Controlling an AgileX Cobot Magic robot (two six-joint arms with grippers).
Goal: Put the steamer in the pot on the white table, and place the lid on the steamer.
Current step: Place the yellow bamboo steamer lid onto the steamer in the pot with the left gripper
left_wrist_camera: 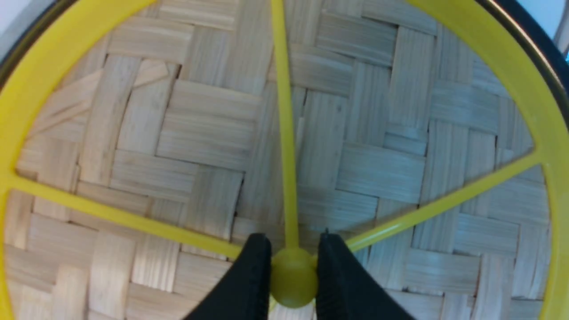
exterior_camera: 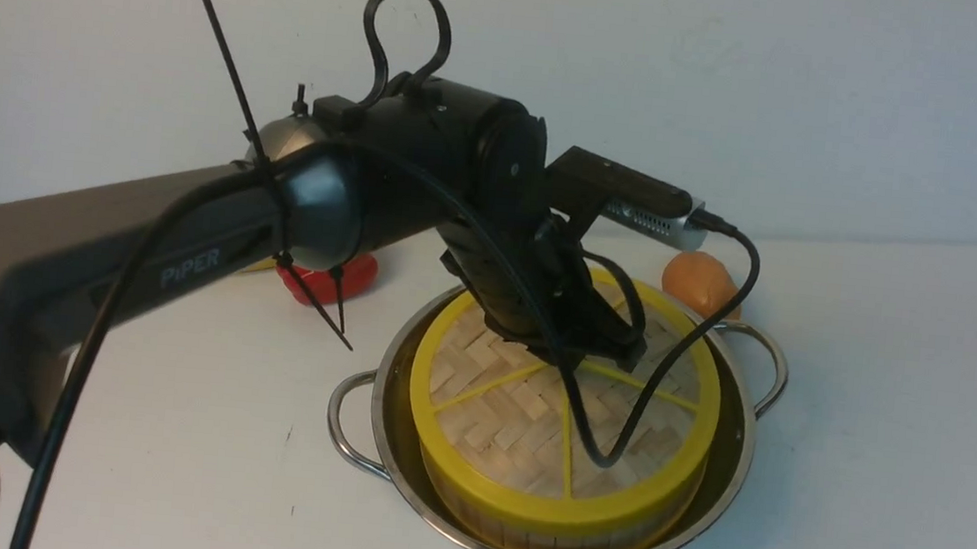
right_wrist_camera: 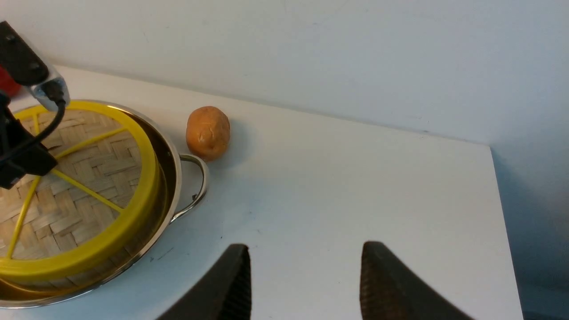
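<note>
Over the middle of the pot, the left gripper pinches the woven lid's yellow knob, hiding its hub; the right gripper gapes wide, fingers cut off.

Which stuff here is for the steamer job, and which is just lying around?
For the job:
- pot
- steamer, inside the pot
- lid, on top of the steamer
- white table
- left gripper, its fingers closed on the lid's knob

Just lying around:
- orange thing, by the pot
- red thing
</note>
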